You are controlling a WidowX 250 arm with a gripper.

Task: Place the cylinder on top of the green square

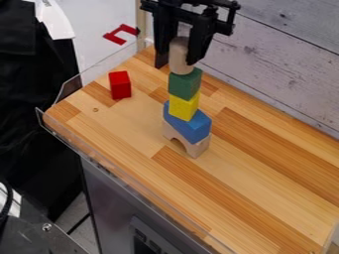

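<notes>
The wooden tabletop (258,173) spreads beneath the black pincer (177,64), which is at the top of the stack. I cannot tell whether it grips the cylinder or has let it go. Well below it sits the blue block (189,127), on the wooden arch (194,148). The green block (185,84) is just under the pincer, the upright cylinder (179,57) within its reach, seemingly resting on the green. Lower down, the yellow block (183,106) bears the green; the red block (120,85) stands apart, left of the pincer in view. Placement looks nearly complete: what remains is a clean release, if still needed, and backing away.
</notes>
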